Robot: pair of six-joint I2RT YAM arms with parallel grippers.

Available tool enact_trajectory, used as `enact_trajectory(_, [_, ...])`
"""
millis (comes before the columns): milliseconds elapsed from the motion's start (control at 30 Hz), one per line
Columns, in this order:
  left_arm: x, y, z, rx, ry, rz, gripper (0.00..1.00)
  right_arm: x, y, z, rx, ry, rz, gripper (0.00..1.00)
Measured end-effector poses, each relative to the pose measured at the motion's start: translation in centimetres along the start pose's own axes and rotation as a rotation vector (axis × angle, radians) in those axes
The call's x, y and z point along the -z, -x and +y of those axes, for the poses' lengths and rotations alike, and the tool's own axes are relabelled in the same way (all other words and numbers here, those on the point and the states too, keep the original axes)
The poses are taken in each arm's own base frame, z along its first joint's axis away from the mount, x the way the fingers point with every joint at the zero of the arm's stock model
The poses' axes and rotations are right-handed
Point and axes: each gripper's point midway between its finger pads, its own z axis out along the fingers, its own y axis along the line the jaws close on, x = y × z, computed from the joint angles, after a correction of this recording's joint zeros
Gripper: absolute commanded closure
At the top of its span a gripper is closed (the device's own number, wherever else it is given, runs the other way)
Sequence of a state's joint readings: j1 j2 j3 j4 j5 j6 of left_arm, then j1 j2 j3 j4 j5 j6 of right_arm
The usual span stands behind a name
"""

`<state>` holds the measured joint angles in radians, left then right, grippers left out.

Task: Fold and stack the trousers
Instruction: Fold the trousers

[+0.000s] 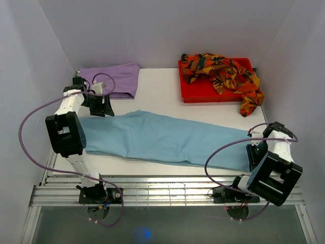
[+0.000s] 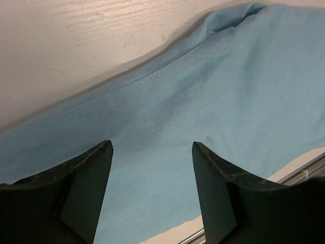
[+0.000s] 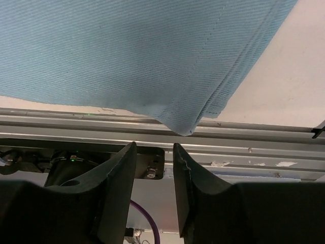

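The light blue trousers [image 1: 162, 138] are lying stretched flat across the white table [image 1: 162, 96], running from the centre left to the lower right of the top view. The left gripper [image 2: 152, 147] is hovering over their left end, its fingers spread wide and gripping nothing. The right gripper [image 3: 155, 150] is sitting just below the hem corner at the lower right, its fingers narrowly apart with nothing between them. The lilac trousers [image 1: 117, 77] are lying folded at the upper left. The patterned trousers [image 1: 223, 73] are spilling over a red tray [image 1: 203, 94] at the upper right.
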<state>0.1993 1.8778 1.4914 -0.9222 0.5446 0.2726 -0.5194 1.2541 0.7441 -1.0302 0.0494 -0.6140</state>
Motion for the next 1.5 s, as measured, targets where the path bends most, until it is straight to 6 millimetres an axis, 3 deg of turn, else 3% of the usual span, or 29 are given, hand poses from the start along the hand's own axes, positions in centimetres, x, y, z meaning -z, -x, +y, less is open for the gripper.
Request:
enact_trajectory(467, [0.2,-0.4,-0.3,0.01,-0.008,0.007,0.26,-1.4,-0.4,-1.5,-0.023,-0.008,-0.008,0.52])
enact_trajectory(633, [0.4,-0.4,-0.4,0.01,-0.006,0.002,0.26,-2.0,-0.2,-1.7,-0.023,0.001,-0.002,0.53])
enact_trajectory(700, [0.6,-0.3,-0.3,0.012,-0.003,-0.003,0.26,-2.3,-0.2,-1.6,-0.024,0.01,0.005,0.59])
enact_trajectory(800, [1.2,-0.3,0.4,0.03,0.007,-0.015,0.26,-2.5,-0.1,-1.6,-0.023,0.013,0.004,0.78])
enact_trajectory(833, [1.4,-0.4,0.8,0.043,0.012,-0.019,0.26,-2.5,-0.1,-1.7,-0.023,0.012,0.004,0.91])
enact_trajectory(867, [1.7,-0.5,1.3,0.053,0.017,-0.022,0.26,-2.5,-0.1,-1.7,-0.018,0.012,0.003,0.92])
enact_trajectory(1033, [4.3,-1.9,5.2,0.144,0.063,-0.043,0.26,-2.5,0.1,-2.1,-0.033,0.016,0.009,0.92])
enact_trajectory(1267, [10.1,-5.0,11.0,0.224,0.153,-0.066,0.28,-1.1,1.8,-4.6,-0.05,-0.029,-0.042,0.92])
enact_trajectory(1400, [13.5,-7.4,14.0,0.24,0.23,-0.055,0.31,-0.7,2.5,-5.6,-0.036,-0.058,-0.067,0.92])
enact_trajectory(1500, [14.8,-9.4,15.4,0.256,0.266,-0.018,0.34,-0.9,2.6,-5.8,-0.032,-0.059,-0.064,0.92])
